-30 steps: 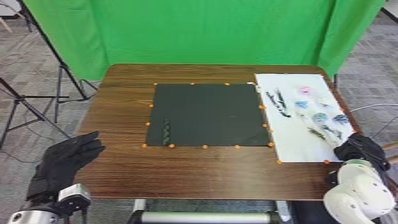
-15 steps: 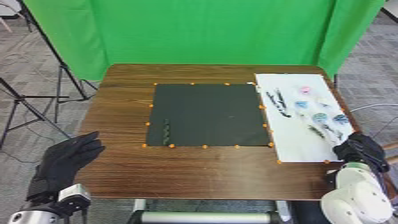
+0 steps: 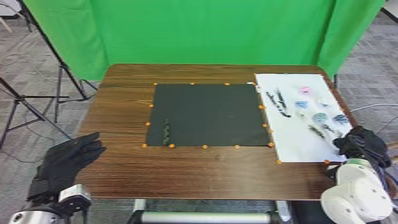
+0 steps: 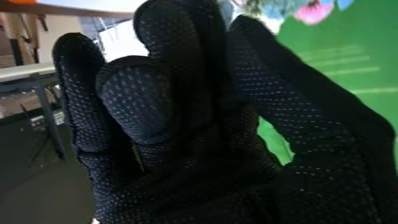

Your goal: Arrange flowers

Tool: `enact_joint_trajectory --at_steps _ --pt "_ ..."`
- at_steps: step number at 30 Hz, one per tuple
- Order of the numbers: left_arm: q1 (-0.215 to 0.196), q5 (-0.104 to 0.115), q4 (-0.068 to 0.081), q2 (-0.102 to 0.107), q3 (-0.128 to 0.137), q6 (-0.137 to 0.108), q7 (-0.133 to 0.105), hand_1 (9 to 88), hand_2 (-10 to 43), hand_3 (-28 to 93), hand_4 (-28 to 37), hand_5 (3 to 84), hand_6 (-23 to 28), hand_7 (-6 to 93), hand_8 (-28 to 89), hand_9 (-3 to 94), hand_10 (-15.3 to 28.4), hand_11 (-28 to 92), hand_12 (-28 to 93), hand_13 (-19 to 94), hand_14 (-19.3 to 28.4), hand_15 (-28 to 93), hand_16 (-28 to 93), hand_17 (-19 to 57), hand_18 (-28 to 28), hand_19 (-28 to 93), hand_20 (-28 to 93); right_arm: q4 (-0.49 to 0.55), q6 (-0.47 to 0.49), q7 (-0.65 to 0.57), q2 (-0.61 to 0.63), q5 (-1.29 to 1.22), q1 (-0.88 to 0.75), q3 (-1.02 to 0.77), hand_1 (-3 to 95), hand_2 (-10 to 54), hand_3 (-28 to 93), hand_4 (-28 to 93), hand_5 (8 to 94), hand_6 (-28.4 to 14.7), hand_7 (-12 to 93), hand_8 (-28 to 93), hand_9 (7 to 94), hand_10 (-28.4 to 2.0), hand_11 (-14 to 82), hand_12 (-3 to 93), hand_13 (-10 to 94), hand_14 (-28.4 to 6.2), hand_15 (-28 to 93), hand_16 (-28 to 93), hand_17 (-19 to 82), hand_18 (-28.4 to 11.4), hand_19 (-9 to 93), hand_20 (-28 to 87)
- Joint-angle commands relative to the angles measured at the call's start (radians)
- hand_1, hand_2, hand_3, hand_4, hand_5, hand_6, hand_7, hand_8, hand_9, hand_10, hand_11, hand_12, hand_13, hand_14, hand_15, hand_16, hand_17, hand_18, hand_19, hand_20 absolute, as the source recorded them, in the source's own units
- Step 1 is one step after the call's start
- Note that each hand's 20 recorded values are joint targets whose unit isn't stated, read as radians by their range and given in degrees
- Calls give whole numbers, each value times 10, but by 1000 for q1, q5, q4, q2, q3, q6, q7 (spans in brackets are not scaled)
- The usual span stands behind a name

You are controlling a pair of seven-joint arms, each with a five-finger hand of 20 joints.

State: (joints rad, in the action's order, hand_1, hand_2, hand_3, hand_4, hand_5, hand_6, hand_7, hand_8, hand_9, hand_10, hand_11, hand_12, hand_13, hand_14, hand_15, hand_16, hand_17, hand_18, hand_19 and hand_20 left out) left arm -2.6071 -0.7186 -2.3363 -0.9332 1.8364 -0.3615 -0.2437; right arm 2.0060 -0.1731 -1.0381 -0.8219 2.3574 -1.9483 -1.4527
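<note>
Two black-gloved hands flank the brown table (image 3: 213, 180). At the left, the left hand (image 3: 67, 162) is open, its fingers relaxed, by the table's left edge toward the near corner. Next comes the black mat (image 3: 213, 110), lying flat on the table, with orange dots (image 3: 172, 146) spaced around its edges. A leafy green strand (image 3: 166, 132) lies on the mat near its left edge, toward the near left corner, running lengthwise away from the near edge. Right of the mat, a white sheet (image 3: 298, 150) covers the table's right side, its left edge just beside the mat. On the sheet, two dark stems (image 3: 282, 102) lie side by side by the left edge. Right of them come a pale blue flower (image 3: 302, 104) and, nearer the far edge, a pink flower (image 3: 305, 90). Toward the near edge lies a thin green sprig (image 3: 315, 132), and just beyond it a blue-grey flower (image 3: 320, 118). A second bluish bloom (image 3: 340, 119) sits by the sheet's right edge. Farthest right, the right hand (image 3: 360, 145) is at the sheet's near right corner, by the table's right edge; in the wrist view it is closed, its fingers bent.
</note>
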Motion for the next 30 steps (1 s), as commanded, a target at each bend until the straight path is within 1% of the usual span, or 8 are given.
enact_joint_trajectory --at_steps 1,3,4,11,22,26,28,30 --pt "0 -4 4 -4 -3 15 7 283 72 793 -167 503 159 150 -93 407 229 393 85 277 275 608 -137 -100 218 611 118 -23 33 -9 -13 -22 3 2 352 -38 776 -221 700 -110 288 -84 707 -221 400 196 711 -143 738 210 424 -249 932 -210" --pt "-4 -3 4 -4 -4 12 4 283 72 793 -167 503 158 150 -93 407 229 394 85 276 276 608 -137 -100 218 611 117 -32 42 -10 -15 -21 11 10 351 -38 774 -221 699 -112 287 -85 705 -222 398 194 708 -144 739 209 423 -250 932 -211" --pt "5 -8 6 -8 -3 20 15 282 72 794 -167 504 159 150 -93 407 228 394 85 276 276 608 -137 -100 218 611 118 -33 40 -12 -16 -21 9 10 351 -39 773 -221 698 -113 286 -85 703 -223 396 194 707 -145 740 209 423 -250 932 -211" --pt "4 -2 8 3 -11 14 -4 282 72 794 -167 503 158 150 -92 407 229 393 85 276 275 608 -137 -100 218 611 118 -57 55 -13 -21 -23 40 39 351 -41 775 -222 697 -114 284 -84 701 -224 395 192 702 -147 743 203 422 -250 932 -216" --pt "6 -6 11 -5 -11 22 0 282 72 795 -166 504 158 150 -93 407 228 394 85 277 275 607 -137 -99 218 612 118 -100 44 -27 -19 18 92 109 366 -41 770 -225 700 -109 294 -83 706 -218 400 193 709 -142 743 198 427 -250 932 -213" --pt "3 -6 10 -8 -8 22 2 282 72 795 -166 504 159 150 -93 406 228 394 85 277 276 608 -137 -99 218 612 118 -116 41 -33 -22 24 98 119 444 -76 750 -261 712 -93 309 122 738 -199 412 197 735 -127 733 200 443 -239 932 -207" --pt "2 -5 9 -7 -7 20 0 282 72 795 -166 504 159 150 -93 406 228 394 85 277 276 608 -137 -99 218 612 118 -125 49 -38 -24 27 100 123 485 -88 732 -270 724 -80 330 152 755 -186 409 212 746 -120 727 202 447 -235 932 -204" --pt "2 -6 9 -7 -7 22 -1 282 72 795 -166 504 159 150 -92 406 228 394 85 276 276 608 -137 -99 218 612 118 -125 49 -36 -28 17 95 117 522 -91 733 -277 760 -56 345 160 818 -150 364 260 790 -104 694 207 453 -228 932 -201"
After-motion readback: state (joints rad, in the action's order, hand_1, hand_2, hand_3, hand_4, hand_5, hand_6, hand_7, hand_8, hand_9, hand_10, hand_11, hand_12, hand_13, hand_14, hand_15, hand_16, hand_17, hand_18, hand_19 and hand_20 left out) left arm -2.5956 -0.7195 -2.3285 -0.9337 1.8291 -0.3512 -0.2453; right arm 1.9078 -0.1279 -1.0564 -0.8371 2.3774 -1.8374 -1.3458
